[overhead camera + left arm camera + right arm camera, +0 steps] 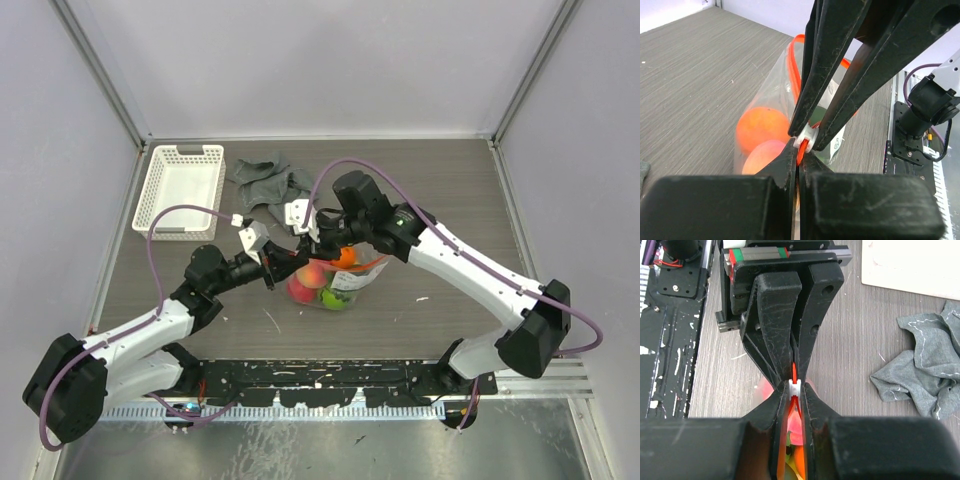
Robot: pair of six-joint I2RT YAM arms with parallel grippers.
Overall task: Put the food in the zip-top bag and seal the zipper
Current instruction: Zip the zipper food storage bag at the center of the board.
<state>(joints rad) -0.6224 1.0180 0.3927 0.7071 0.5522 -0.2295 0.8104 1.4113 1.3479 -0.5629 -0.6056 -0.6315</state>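
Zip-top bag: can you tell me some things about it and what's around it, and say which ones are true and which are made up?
1. The food is inside the zip-top bag. True.
2. The orange fruit sits in the white lattice basket. False: the orange fruit is inside the bag, and the white lattice basket stands away at the far left.
3. The left gripper and the right gripper both have their jaws shut on the zipper. True.
4. The grey cloth is draped over the bag. False: the grey cloth lies apart from the bag, on the table next to the basket.
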